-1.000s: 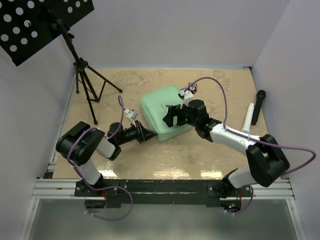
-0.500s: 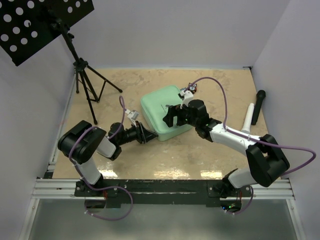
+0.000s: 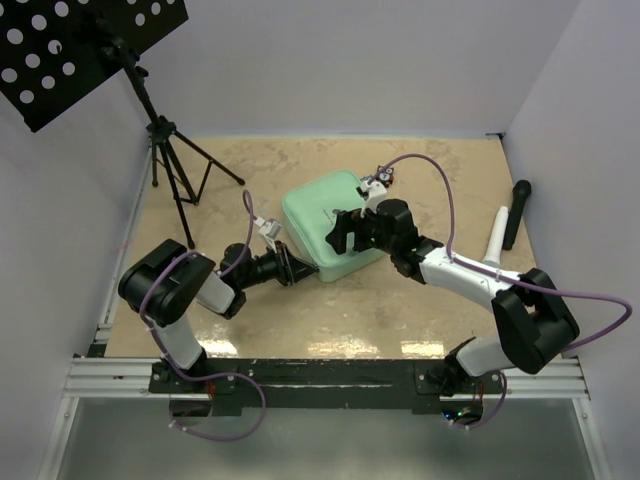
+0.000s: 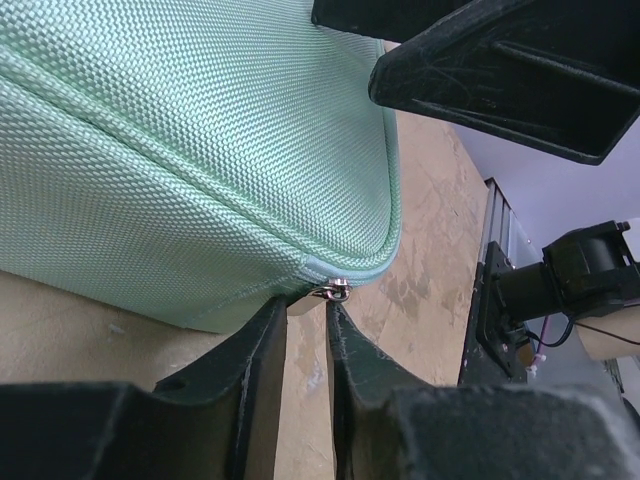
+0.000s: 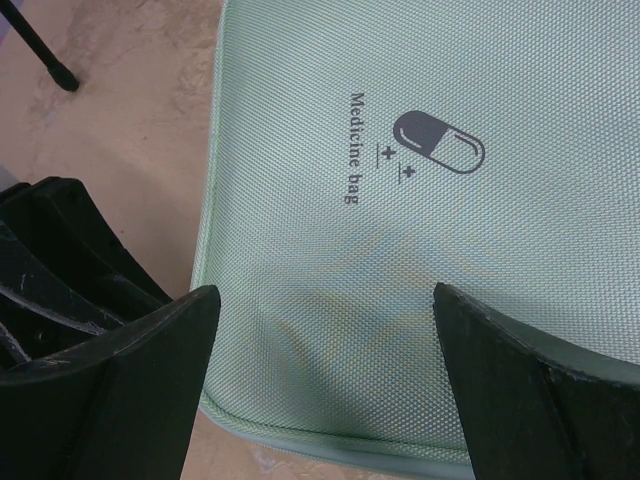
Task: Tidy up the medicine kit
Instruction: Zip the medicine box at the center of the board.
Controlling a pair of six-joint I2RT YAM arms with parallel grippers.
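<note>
Left tool (image 4: 306, 312) narrow at zip pull (image 4: 338, 292), hold unclear, right tool (image 5: 325, 296) wide over kit (image 5: 530, 250)

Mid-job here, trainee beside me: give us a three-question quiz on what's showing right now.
1. True or false: the medicine kit lies flipped open.
2. What small metal part sits at the tips of the left gripper?
3. The right gripper, over the kit, has its jaws: A wide apart; B shut; C out of view.
Key: 1 false; 2 the zip pull; 3 A.
</note>
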